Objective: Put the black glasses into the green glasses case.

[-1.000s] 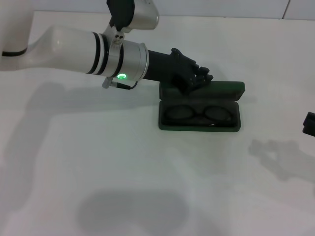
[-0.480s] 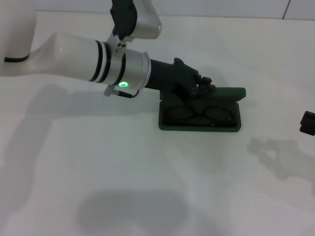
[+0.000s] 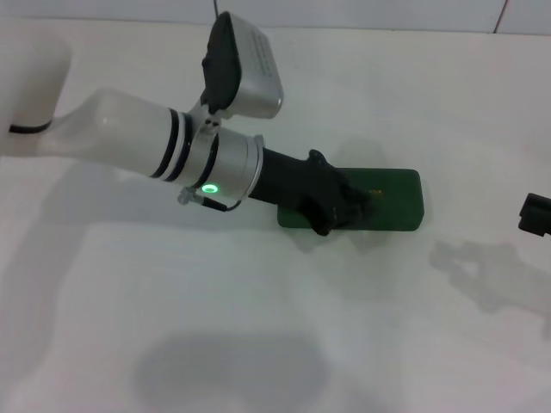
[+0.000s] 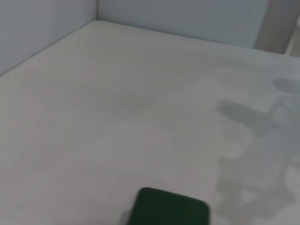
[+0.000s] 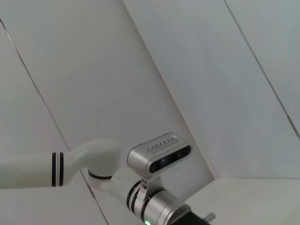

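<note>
The green glasses case (image 3: 398,203) lies closed near the middle of the white table, its lid flat with small gold lettering showing. The black glasses are hidden; none of them shows outside the case. My left gripper (image 3: 348,209) rests on the left part of the lid, fingers together, holding nothing. One end of the case (image 4: 171,209) shows in the left wrist view. My right gripper (image 3: 535,213) sits parked at the table's far right edge, only a black part of it showing.
The white table (image 3: 258,327) stretches all round the case, with walls at its far side. My left arm (image 5: 154,161) with its wrist camera shows in the right wrist view, reaching in from the left.
The case lid, open a second ago with the glasses showing inside, has come down shut. My left gripper moved forward and down with the lid.
</note>
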Available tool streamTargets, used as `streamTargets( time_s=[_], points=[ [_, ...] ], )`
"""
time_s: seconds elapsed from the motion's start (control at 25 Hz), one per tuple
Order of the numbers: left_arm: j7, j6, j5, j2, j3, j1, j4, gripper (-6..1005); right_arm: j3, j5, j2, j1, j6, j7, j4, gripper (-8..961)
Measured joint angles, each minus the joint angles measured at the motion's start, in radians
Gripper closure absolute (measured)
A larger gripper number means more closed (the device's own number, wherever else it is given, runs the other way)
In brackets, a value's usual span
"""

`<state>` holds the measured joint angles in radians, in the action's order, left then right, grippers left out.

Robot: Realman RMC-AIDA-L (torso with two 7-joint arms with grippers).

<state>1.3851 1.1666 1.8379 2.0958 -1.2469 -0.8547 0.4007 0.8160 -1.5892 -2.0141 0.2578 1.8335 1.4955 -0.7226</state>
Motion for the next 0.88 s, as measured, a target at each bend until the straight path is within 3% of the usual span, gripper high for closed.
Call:
streamTargets(
  time_s=[0.24,0.36,0.48,0.64,0.8,0.88],
  points=[
    [-0.082,0.181,-0.167,-0.007,0.004,0.099,0.147,823,-0.003,-0.016,0.002,-0.012,0.038,-0.031,-0.012,781],
    [-0.132,0.347,-0.291,-0.017,0.022,0.25,0.322,822,0.0,-0.036,0.0,-0.004,0.078,-0.071,-0.011,781],
    [-0.167,0.497,-0.39,-0.023,0.066,0.373,0.415,711,0.019,-0.03,-0.005,0.01,0.116,-0.096,-0.016,705],
    [-0.132,0.678,-0.432,-0.056,0.147,0.46,0.428,560,0.026,-0.006,-0.008,0.057,0.156,-0.102,-0.016,603],
    [-0.12,0.734,-0.432,-0.073,0.186,0.504,0.405,394,0.045,-0.001,-0.01,0.147,0.147,-0.103,-0.002,471],
    [-0.133,0.737,-0.42,-0.078,0.194,0.515,0.386,394,0.054,-0.001,-0.011,0.171,0.135,-0.103,-0.001,400]
  ],
)
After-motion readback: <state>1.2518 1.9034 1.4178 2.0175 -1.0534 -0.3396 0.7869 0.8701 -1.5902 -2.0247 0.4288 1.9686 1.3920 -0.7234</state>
